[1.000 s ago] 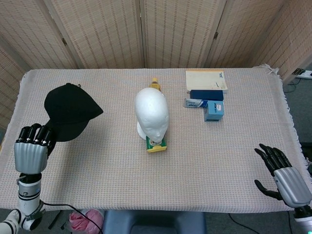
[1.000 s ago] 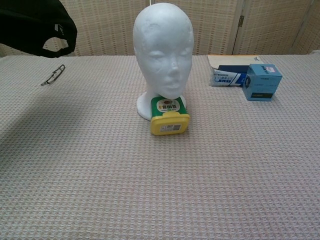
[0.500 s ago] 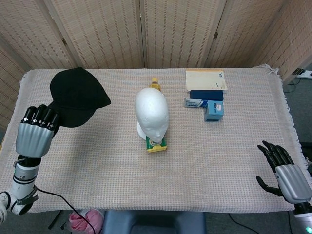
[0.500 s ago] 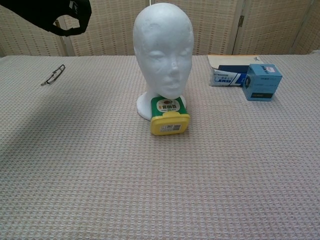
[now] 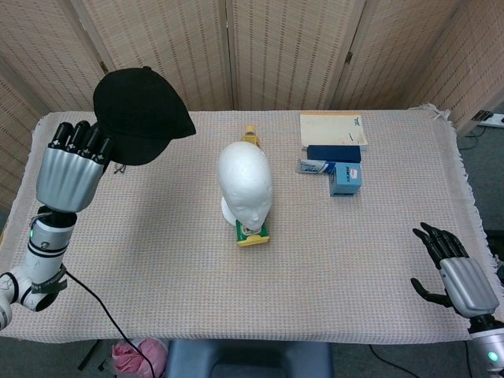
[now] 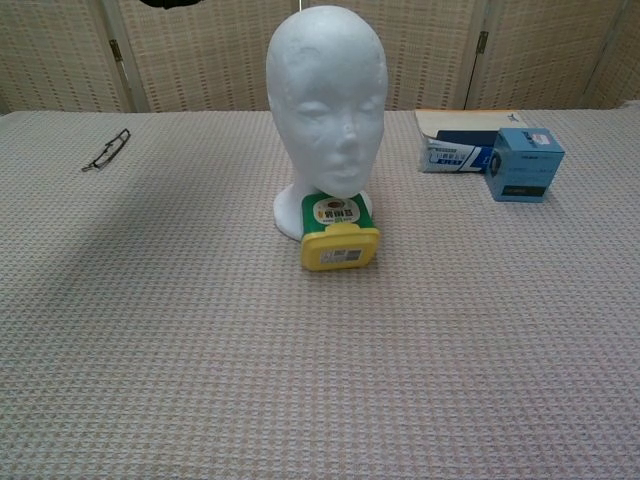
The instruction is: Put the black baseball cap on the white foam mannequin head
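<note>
My left hand (image 5: 69,169) holds the black baseball cap (image 5: 142,114) up in the air at the far left, well left of the white foam mannequin head (image 5: 246,183). The head stands upright at the table's middle and faces me in the chest view (image 6: 327,110). Only a sliver of the cap (image 6: 170,3) shows at that view's top edge. My right hand (image 5: 455,272) hangs open with spread fingers off the table's near right corner, holding nothing.
A yellow-and-green container (image 6: 338,232) lies against the mannequin's base. Glasses (image 6: 106,150) lie at the left. A blue box (image 6: 526,163), a dark box (image 5: 334,153) and a flat book (image 5: 331,128) sit at the back right. Folding screens (image 5: 236,47) stand behind the table.
My left hand has lifted the cap higher and carried it farther back, nearly out of the chest view. The right hand has barely shifted.
</note>
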Robot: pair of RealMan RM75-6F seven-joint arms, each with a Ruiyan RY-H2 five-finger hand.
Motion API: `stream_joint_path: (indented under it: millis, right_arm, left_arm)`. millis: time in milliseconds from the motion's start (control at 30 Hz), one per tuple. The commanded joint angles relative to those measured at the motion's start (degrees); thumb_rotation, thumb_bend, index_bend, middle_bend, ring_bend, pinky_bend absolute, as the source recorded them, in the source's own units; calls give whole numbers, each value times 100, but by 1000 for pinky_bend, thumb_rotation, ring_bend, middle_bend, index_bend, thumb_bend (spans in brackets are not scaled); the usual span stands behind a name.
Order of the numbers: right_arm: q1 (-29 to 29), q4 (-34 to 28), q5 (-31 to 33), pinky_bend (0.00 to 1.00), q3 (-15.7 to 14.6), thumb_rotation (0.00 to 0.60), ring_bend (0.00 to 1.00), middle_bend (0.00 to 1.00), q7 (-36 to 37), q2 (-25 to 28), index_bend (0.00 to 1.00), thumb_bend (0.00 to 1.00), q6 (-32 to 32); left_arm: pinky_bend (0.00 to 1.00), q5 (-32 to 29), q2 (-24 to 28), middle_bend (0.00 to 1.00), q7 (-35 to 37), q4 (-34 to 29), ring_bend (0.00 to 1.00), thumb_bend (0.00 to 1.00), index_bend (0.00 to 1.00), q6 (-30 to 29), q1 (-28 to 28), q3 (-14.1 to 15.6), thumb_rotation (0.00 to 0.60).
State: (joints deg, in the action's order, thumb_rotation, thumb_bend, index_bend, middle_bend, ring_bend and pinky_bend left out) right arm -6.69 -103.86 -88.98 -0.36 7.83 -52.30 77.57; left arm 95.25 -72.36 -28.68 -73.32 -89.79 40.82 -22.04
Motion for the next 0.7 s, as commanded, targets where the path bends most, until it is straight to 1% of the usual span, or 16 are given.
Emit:
stream_joint_path:
  millis: [33,233,367,500,700]
  right_arm:
    - [-119,64,166,0,57,600,0,0,125,35,0,255,-206]
    - [-201,144,371,0,122,600,0,0,370,98,0,255,-390]
    - [-257,209,484,0,162,600,0,0,434,104,0,254,-502]
    - [-313,266,537,0,187,600,0,0,525,118,0,255,-608]
    - [-344,339,484,0,189,600,0,0,738,164,0,255,-651]
  left_arm:
    - [575,-215,-100,650,-82,105,490,421,620,313,295,-140,600]
    - [575,-495,-314,651,-174,303,490,421,620,756,748,-276,600]
    - [575,-614,-434,653,-343,327,491,421,620,961,985,-304,600]
    - [575,-752,-537,653,-661,120,491,422,619,1145,1184,-325,600]
    - [575,-927,-704,654,-1167,-267,491,421,617,1332,1370,-266,600]
